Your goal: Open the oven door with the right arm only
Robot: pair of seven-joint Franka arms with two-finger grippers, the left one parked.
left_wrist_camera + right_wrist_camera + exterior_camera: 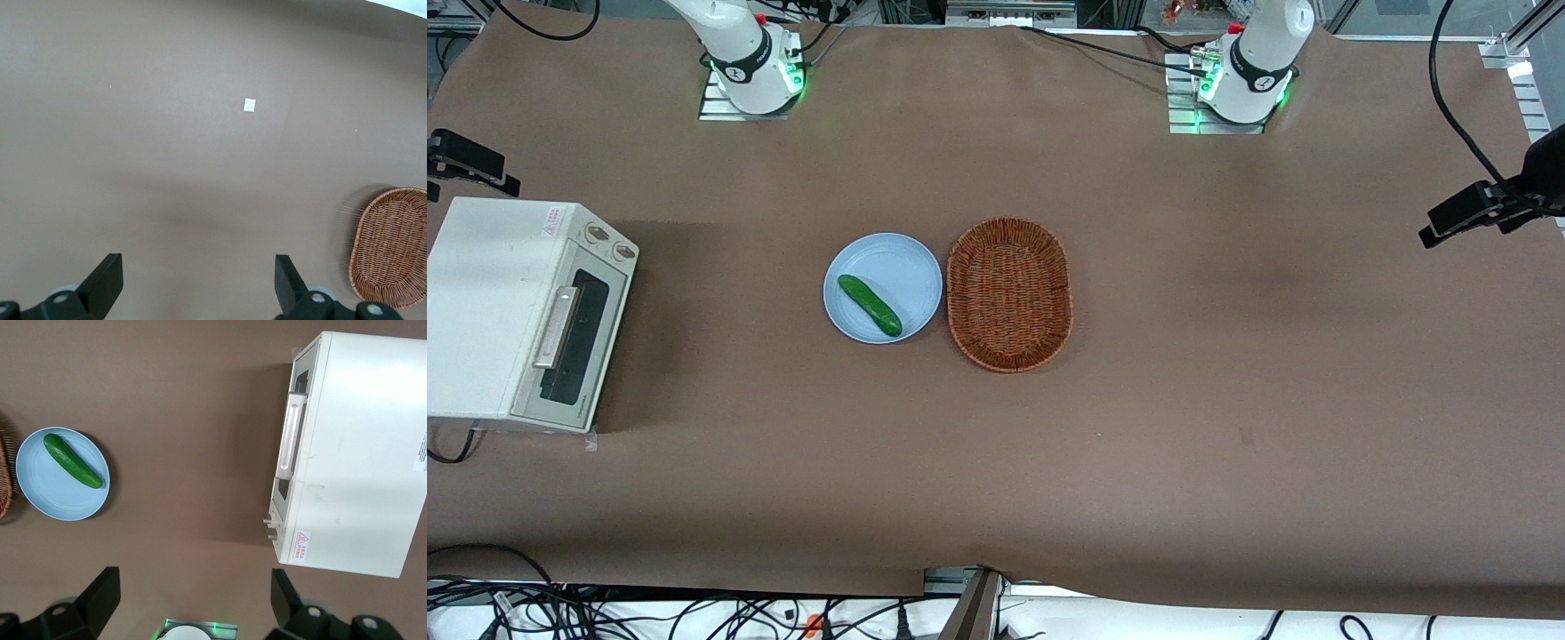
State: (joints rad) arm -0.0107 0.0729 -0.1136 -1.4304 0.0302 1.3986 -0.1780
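The cream-white toaster oven (489, 302) stands at the working arm's end of the table. Its oven door (574, 333) is closed, with its dark glass window and silver bar handle (554, 327) facing the middle of the table. In the right wrist view the oven door (294, 440) and handle (289, 433) show from above, next to the two knobs (269, 527). My right arm's gripper (195, 597) hangs high over the bare table in front of the door, well apart from it. It is open with nothing between its fingers (105, 595). The arm's base (751, 71) and gripper show in the front view.
A light blue plate (907, 258) with a green cucumber (869, 305) on it sits mid-table in front of the oven door. A brown wicker basket (1008, 293) lies beside the plate, toward the parked arm's end. The arms' black grippers hang at the table's ends.
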